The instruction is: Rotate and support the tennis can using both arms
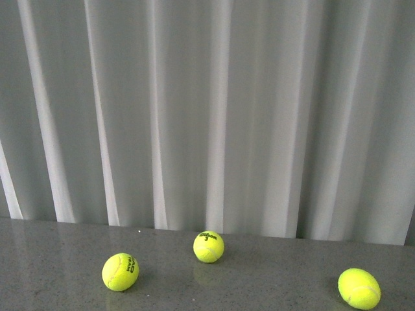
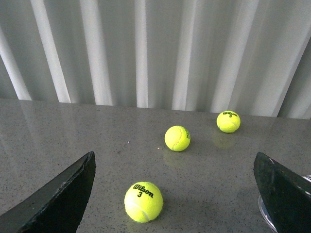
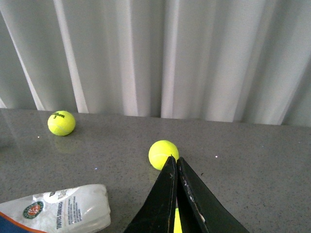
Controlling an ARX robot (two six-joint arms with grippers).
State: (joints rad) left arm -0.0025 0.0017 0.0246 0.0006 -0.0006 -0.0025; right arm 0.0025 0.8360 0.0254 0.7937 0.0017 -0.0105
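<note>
The tennis can [image 3: 58, 209] lies on its side on the grey table [image 3: 252, 160]. Only its white-labelled end with a round emblem shows, in the right wrist view. My right gripper [image 3: 173, 158] is shut and empty, beside the can and apart from it. Its tips point at a yellow-green tennis ball [image 3: 162, 153]. My left gripper [image 2: 174, 162] is open and empty, its fingers [image 2: 53, 201] spread wide over the table. A tennis ball [image 2: 143, 201] lies between them. A clear curved rim [image 2: 265, 213] peeks from behind one finger. Neither arm shows in the front view.
Three tennis balls lie on the table in the front view: left [image 1: 120, 271], middle [image 1: 209, 246], right [image 1: 358, 287]. Two more balls show far off in the left wrist view [image 2: 177, 138] [image 2: 228, 121]. A white curtain [image 1: 207, 110] hangs behind the table's far edge.
</note>
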